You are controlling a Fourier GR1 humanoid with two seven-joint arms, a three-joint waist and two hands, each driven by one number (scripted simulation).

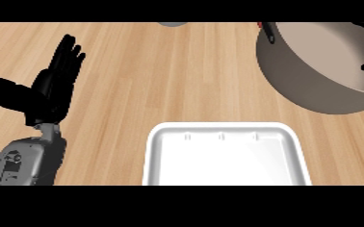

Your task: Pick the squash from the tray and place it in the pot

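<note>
The left hand (53, 84) rests at the view's left edge, fingers (70, 57) straight and pointing up, on its grey forearm (30, 158).

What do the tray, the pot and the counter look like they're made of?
The tray looks like white foam or thin moulded plastic: glossy sheen, rounded rim, small moulded ridges. The pot looks like metal with a matte grey-brown wall; its inside is plainly visible. The counter looks like light wood or wood-look laminate, with straight grain lines and a smooth finish.
</note>
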